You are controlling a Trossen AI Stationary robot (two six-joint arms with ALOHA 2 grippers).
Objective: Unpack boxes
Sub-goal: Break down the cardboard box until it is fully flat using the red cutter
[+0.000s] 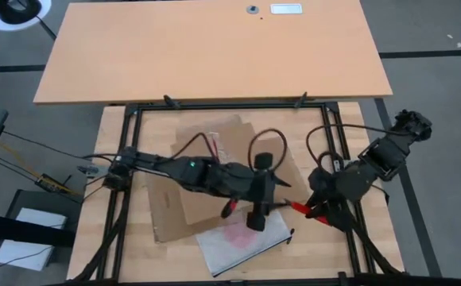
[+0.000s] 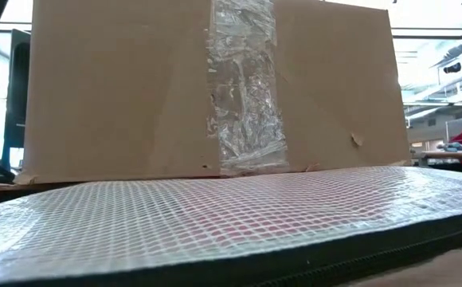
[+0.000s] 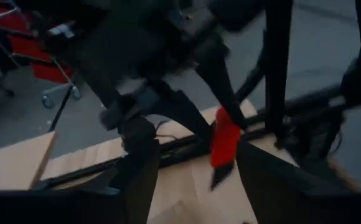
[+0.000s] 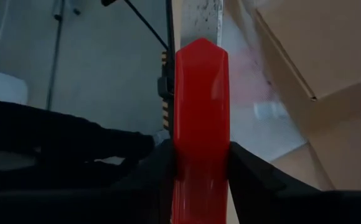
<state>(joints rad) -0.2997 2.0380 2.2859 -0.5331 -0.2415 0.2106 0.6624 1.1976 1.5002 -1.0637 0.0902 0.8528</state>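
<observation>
- Nearest the low camera lies one clear plastic zip bag (image 2: pixel 215 215): a flat pouch with a woven grid texture, a dark zip edge along its near side and a red blur showing through the film.
- Directly behind that bag stands one brown cardboard carton (image 2: pixel 119 88), matt and smooth, with a wrinkled strip of clear tape (image 2: pixel 243 88) running down the face I see at table level.
- From above, the carton (image 1: pixel 207 171) lies on the wooden table (image 1: pixel 377 230) between my two arms, with flaps spread flat; the bag (image 1: pixel 242 238) sits at its near edge, partly overlapping it.
- My left pincer (image 1: pixel 256 216) hangs over the near edge of the carton, high above the bag. Its two dark fingers (image 3: pixel 140 177) stand wide apart with nothing between them: released.
- My right pincer (image 1: pixel 314 208) is clenched on one box cutter (image 4: pixel 200 118), a smooth, glossy red handle with an angled tip, gripped between both fingers (image 4: pixel 255 174).
- In the left wrist view the same red cutter (image 3: pixel 224 140) points towards my left pincer; the two pincers are near each other but apart.
- Count: one carton, one bag, one cutter, two pincers.
</observation>
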